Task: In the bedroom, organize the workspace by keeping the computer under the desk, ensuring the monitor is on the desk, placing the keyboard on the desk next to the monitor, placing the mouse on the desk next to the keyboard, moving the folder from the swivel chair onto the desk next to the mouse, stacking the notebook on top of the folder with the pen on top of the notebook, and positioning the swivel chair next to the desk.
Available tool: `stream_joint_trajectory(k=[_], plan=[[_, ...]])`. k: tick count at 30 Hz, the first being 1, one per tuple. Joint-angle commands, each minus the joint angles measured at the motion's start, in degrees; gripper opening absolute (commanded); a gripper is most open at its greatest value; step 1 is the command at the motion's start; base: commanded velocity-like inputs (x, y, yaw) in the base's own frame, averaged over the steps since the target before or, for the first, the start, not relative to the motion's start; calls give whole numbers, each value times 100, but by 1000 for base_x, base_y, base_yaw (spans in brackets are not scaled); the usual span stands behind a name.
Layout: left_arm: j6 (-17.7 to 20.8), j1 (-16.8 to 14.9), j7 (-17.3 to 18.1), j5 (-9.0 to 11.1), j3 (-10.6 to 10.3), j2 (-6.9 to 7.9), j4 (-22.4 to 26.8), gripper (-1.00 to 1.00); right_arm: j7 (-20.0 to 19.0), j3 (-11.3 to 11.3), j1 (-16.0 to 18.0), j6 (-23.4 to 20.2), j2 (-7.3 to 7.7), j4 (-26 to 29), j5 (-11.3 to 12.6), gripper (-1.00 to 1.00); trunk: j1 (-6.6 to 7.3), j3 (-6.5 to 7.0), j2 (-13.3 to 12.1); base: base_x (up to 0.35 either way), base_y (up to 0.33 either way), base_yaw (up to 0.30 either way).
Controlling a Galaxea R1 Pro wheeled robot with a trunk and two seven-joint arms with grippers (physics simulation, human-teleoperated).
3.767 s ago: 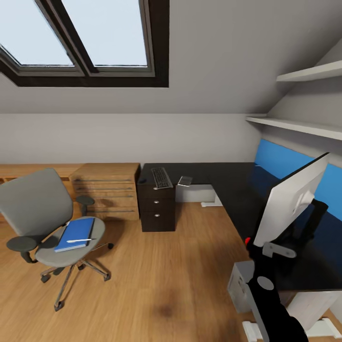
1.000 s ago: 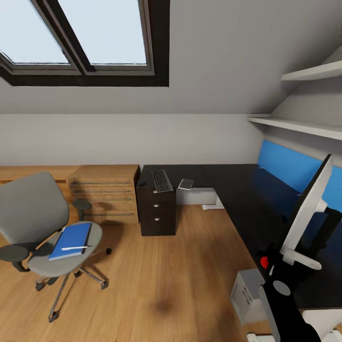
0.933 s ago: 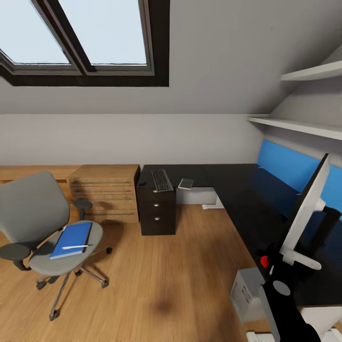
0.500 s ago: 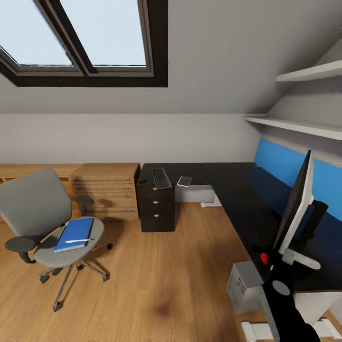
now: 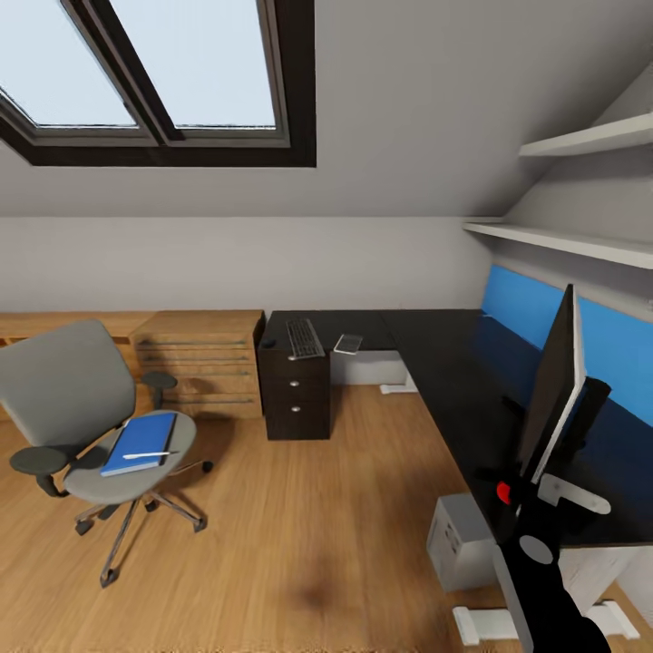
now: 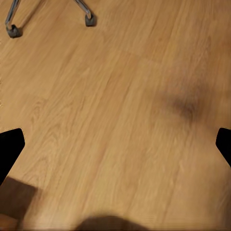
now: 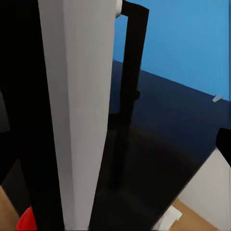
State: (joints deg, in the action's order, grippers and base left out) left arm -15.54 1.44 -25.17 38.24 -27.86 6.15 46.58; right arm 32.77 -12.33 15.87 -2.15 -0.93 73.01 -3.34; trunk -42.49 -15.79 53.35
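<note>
Wooden flooring (image 5: 317,544) runs across an attic bedroom under a sloped grey ceiling with a skylight (image 5: 154,73). At the left of the head view stands the swivel chair (image 5: 82,426), grey-padded, on its chrome star base, well apart from the desk. On its seat lies the blue folder (image 5: 138,443), and the white pen (image 5: 150,454) lies across the folder's near end. Behind the chair, against the far wall, sits a light wooden drawer chest (image 5: 201,363). Just beside it is a dark drawer unit (image 5: 295,399) under the far end of the glossy black desk (image 5: 444,363). On that end lie the keyboard (image 5: 305,337) and, near it to the right, a thin grey notebook (image 5: 348,344); a small dark mouse (image 5: 268,343) sits just left of the keyboard. The desk runs right along a blue back panel (image 5: 517,304), with white shelves (image 5: 580,141) above. The monitor (image 5: 550,385) stands upright on the desk, seen almost edge-on. Below the desk edge stands the light grey computer (image 5: 458,544) on the floor.

The right gripper (image 5: 535,485) reaches up at the monitor's lower edge; in the right wrist view the monitor's pale edge (image 7: 77,110) sits between its fingers, though contact cannot be made out. The left gripper (image 6: 115,144) hangs spread wide over bare floor, the chair's casters (image 6: 90,20) nearby.
</note>
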Motion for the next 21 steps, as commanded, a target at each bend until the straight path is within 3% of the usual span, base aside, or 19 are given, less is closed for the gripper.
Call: stream_joint_trajectory(k=[1, 21], plan=[[-37, -3, -31, 61, -35, 9, 9, 100, 10, -7, 4, -23, -6, 3, -34, 100, 1, -6, 5, -232, -4, 0], [-37, -3, -34, 54, -42, 9, 9, 100, -25, -7, 4, 4, -16, 3, -27, 100, 1, -6, 5, -316, -23, 0]])
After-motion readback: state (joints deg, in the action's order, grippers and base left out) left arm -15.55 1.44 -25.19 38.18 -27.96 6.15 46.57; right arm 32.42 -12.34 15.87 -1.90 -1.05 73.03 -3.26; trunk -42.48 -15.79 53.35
